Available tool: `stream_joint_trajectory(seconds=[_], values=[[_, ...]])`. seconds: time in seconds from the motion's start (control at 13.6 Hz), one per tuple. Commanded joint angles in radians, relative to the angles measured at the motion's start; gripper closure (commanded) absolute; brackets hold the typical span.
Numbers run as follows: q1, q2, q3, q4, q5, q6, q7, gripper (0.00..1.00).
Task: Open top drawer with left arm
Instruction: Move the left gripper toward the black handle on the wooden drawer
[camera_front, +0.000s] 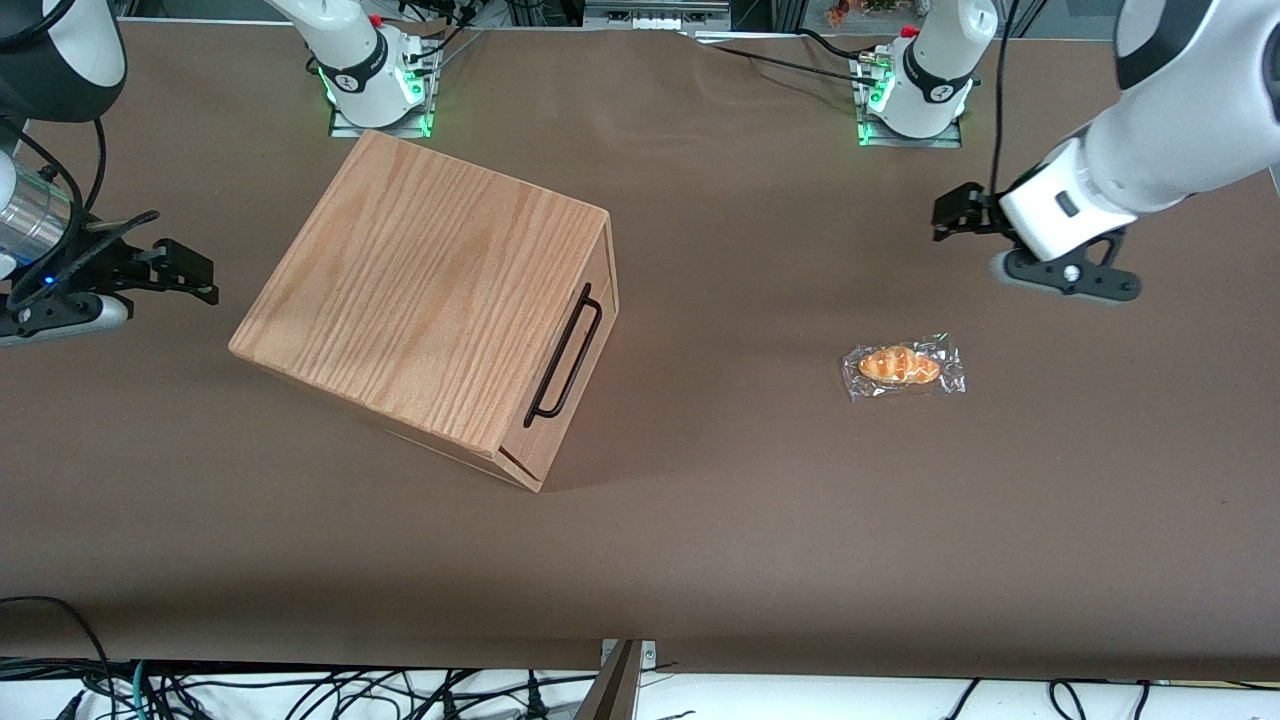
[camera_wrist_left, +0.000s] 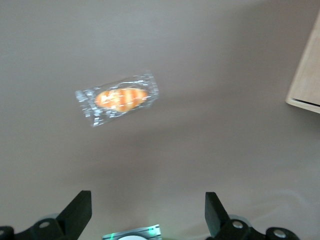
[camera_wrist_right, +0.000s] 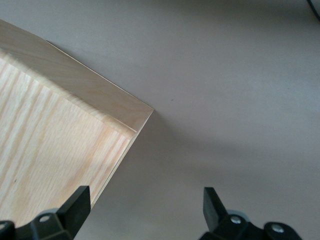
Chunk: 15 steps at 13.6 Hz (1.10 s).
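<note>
The wooden cabinet (camera_front: 420, 290) stands on the brown table, turned at an angle. Its top drawer (camera_front: 590, 300) is shut, the front panel flush with the cabinet, and the long black bar handle (camera_front: 563, 356) runs along that front. My left arm's gripper (camera_front: 952, 214) hangs above the table toward the working arm's end, well apart from the handle, pointing almost straight down at the table. In the left wrist view the gripper (camera_wrist_left: 147, 212) is open with nothing between its fingers (camera_wrist_left: 80, 210). A corner of the cabinet (camera_wrist_left: 306, 75) shows in that view.
A wrapped bread roll (camera_front: 903, 366) lies on the table to the right of the cabinet in the front view, nearer to the front camera than the gripper; it also shows as the roll (camera_wrist_left: 119, 99) in the left wrist view. The cabinet's lid (camera_wrist_right: 50, 150) fills part of the right wrist view.
</note>
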Motion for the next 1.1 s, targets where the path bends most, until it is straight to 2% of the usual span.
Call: stream_joint_trajectory(seconds=[0.0, 0.15, 0.37, 0.66, 0.74, 0.88, 1.03], values=[[-0.087, 0.158, 0.006, 0.159, -0.035, -0.006, -0.006, 0.00], [-0.151, 0.259, 0.006, 0.245, -0.036, 0.059, -0.006, 0.00], [-0.243, 0.320, 0.006, 0.263, -0.084, 0.239, -0.041, 0.00], [-0.305, 0.388, 0.006, 0.261, -0.260, 0.459, -0.074, 0.00], [-0.338, 0.407, 0.006, 0.261, -0.277, 0.529, -0.072, 0.00], [-0.406, 0.441, 0.007, 0.258, -0.276, 0.663, -0.086, 0.00], [-0.431, 0.481, 0.009, 0.256, -0.270, 0.764, -0.088, 0.00]])
